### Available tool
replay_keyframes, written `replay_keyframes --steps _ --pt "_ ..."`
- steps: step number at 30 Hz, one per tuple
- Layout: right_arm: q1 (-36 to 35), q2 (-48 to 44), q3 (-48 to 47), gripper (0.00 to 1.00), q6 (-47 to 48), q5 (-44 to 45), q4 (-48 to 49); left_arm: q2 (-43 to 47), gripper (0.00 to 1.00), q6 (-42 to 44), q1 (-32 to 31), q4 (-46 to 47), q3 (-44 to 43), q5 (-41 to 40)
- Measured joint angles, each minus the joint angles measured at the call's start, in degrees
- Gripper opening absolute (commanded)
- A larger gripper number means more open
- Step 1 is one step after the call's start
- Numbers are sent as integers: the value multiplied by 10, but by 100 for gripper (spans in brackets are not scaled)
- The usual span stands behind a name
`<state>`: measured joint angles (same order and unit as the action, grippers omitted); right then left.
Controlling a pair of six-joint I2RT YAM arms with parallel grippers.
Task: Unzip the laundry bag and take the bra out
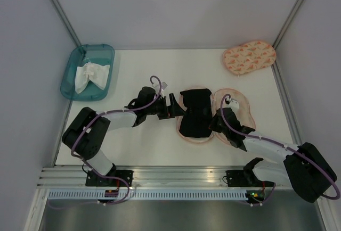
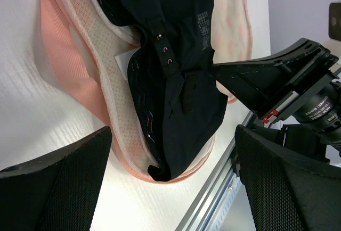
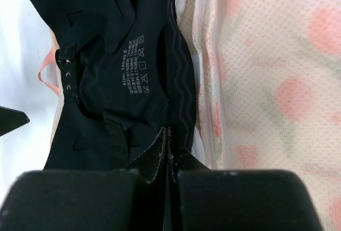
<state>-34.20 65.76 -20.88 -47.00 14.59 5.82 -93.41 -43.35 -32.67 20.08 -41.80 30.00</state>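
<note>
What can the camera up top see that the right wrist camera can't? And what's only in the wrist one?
Only the top view: a teal tray holding a white cloth, a second peach pouch in the far right corner, and the open left gripper. Only the right wrist view: tiny white care print on the bra, and the right gripper shut on a fold of its black fabric. Both: the bra lying on the opened laundry bag.
</note>
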Motion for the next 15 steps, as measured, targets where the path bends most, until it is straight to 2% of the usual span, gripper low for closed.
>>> replay_keyframes --steps 7,15 --pt "4 30 5 0 -6 -8 22 -24 99 0 0 18 -10 9" --pt "4 62 -21 0 -13 32 -24 -64 99 0 0 26 -50 22"
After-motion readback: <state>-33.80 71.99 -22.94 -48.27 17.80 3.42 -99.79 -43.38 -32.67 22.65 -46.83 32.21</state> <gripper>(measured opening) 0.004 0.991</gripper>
